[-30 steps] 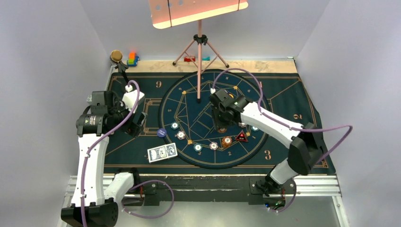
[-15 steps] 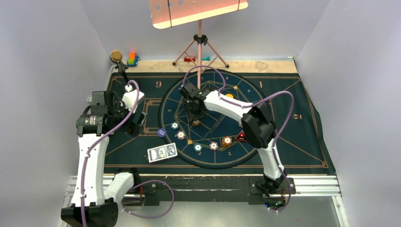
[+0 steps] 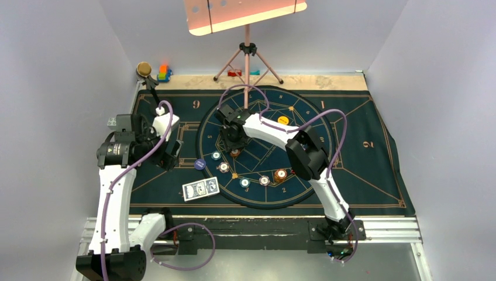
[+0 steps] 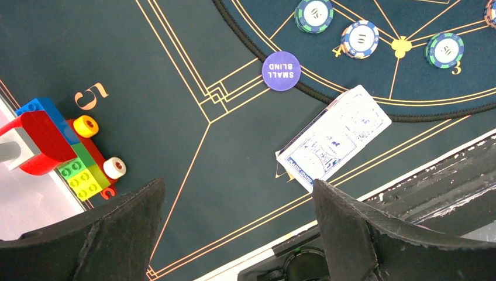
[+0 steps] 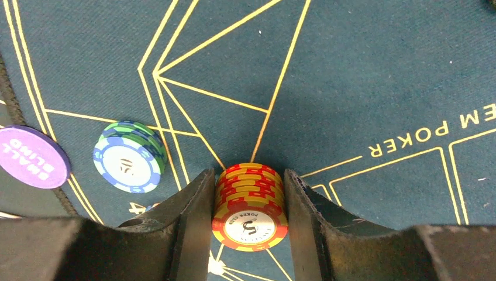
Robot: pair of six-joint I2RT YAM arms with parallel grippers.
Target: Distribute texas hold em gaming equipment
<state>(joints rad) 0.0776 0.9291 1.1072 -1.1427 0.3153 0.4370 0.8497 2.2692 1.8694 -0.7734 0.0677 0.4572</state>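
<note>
Right claw [image 5: 248, 182] is pinching one orange chip stack [image 5: 250, 213]; five other stacks [image 3: 245, 182] are sitting toward six o'clock; left claw [image 4: 238, 186] is gaping, empty.

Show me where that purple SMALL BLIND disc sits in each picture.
Top external: purple disc left of centre, on the round mat's rim.
Left wrist: purple disc upper middle.
Right wrist: purple disc at left edge.
Shared landmark: teal chip stack beside it.
</note>
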